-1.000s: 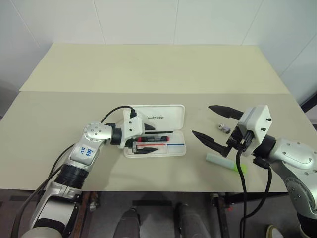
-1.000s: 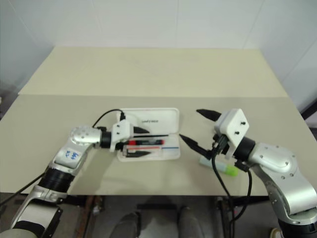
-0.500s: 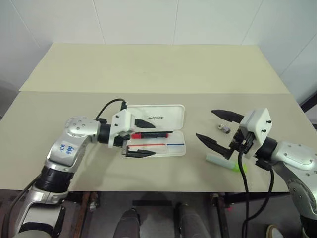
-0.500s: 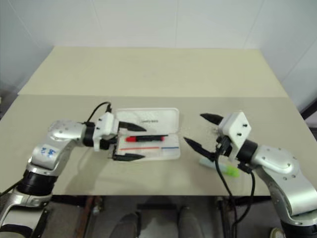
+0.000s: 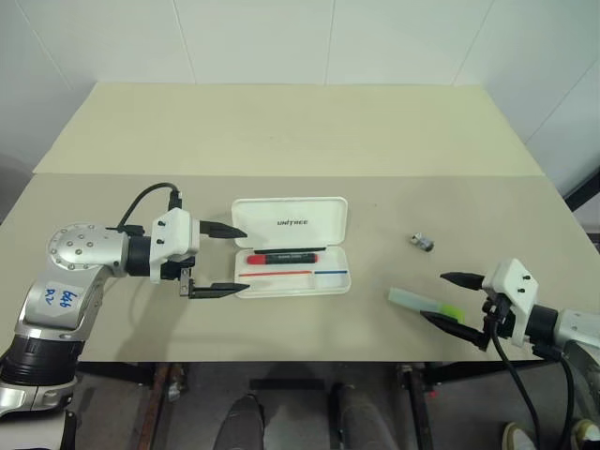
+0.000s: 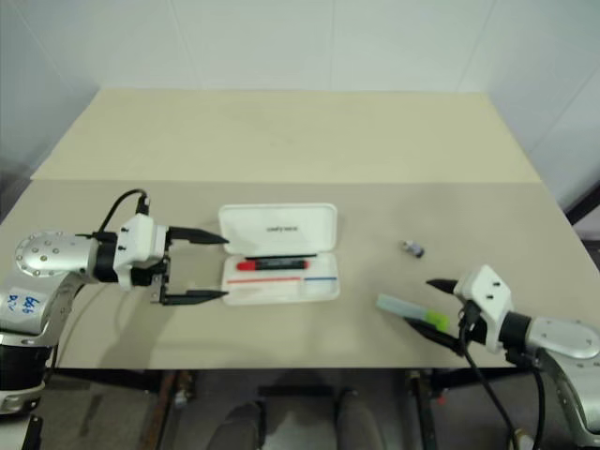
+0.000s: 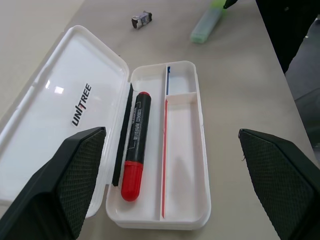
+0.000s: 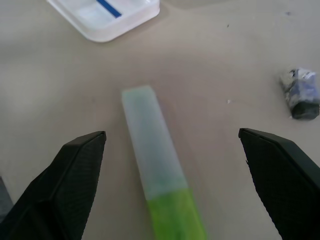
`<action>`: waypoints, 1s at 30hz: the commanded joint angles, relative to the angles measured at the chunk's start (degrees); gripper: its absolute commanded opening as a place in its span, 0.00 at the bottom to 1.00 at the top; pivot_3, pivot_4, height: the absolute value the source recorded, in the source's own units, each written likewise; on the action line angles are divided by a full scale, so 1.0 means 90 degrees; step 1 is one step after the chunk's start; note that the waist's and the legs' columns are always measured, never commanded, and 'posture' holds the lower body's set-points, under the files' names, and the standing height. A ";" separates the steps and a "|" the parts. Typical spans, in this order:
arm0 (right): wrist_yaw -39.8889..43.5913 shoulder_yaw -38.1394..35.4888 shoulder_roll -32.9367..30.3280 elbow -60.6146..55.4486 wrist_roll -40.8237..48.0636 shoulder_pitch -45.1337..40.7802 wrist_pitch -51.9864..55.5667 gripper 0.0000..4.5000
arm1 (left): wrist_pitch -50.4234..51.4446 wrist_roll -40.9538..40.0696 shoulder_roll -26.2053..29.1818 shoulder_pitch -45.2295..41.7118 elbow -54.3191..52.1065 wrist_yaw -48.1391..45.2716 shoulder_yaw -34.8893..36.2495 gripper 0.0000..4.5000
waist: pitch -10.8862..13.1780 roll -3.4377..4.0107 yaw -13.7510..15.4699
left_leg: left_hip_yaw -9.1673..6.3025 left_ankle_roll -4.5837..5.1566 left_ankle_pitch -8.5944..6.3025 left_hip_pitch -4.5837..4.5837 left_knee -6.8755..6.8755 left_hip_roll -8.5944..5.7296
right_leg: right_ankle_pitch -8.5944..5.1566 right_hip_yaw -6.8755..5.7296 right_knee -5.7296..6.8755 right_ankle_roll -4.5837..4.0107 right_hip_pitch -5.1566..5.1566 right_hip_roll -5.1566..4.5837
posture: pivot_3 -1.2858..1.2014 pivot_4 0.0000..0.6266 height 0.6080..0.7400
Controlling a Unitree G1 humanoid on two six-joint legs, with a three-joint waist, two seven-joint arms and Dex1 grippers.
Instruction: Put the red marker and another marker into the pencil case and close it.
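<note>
A: Both arms pulled outward. Left end effector (image 5: pixel 217 260) backed off the pencil case (image 5: pixel 292 246), jaws spread, empty. Red marker (image 5: pixel 281 257) lies inside, lid open.

B: Right end effector (image 5: pixel 457 299)?

A: Dropped low, jaws wide either side of the highlighter (image 5: pixel 427 306) on the bench (image 5: pixel 300 131). Long axis runs toward the wrist, green cap nearest. Right arm's pick.
</note>
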 commanded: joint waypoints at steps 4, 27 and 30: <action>0.0383 0.0278 -0.0023 0.0725 -0.0250 -0.0212 -0.0396 1.00 | -0.0101 -0.0121 0.0118 -0.0062 -0.0148 0.0004 0.0189 0.99 | 0.0001 -0.0001 0.0011 | 0.0004 0.0000 0.0000 0.0000 0.0002 0.0000 | 0.0001 0.0004 0.0000 0.0002 0.0001 0.0000 | 0.52 0.24 1.00; 0.0118 0.0521 0.0058 0.0356 -0.0400 -0.0800 -0.0591 0.25 | -0.0574 -0.0046 0.0249 -0.0278 0.0478 -0.0328 0.0193 1.00 | 0.0001 -0.0002 -0.0007 | 0.0017 -0.0001 0.0001 0.0011 0.0005 -0.0001 | 0.0005 0.0016 0.0010 0.0009 0.0001 0.0000 | 0.52 0.24 1.00; 0.0127 0.0659 0.0026 -0.0141 -0.0142 -0.1339 -0.0223 0.25 | -0.0729 -0.0024 0.0345 -0.0213 0.0620 -0.0420 0.0262 1.00 | 0.0004 -0.0003 -0.0006 | 0.0017 -0.0001 0.0001 0.0011 0.0003 0.0000 | 0.0004 0.0016 0.0012 0.0009 0.0000 0.0001 | 0.52 0.24 1.00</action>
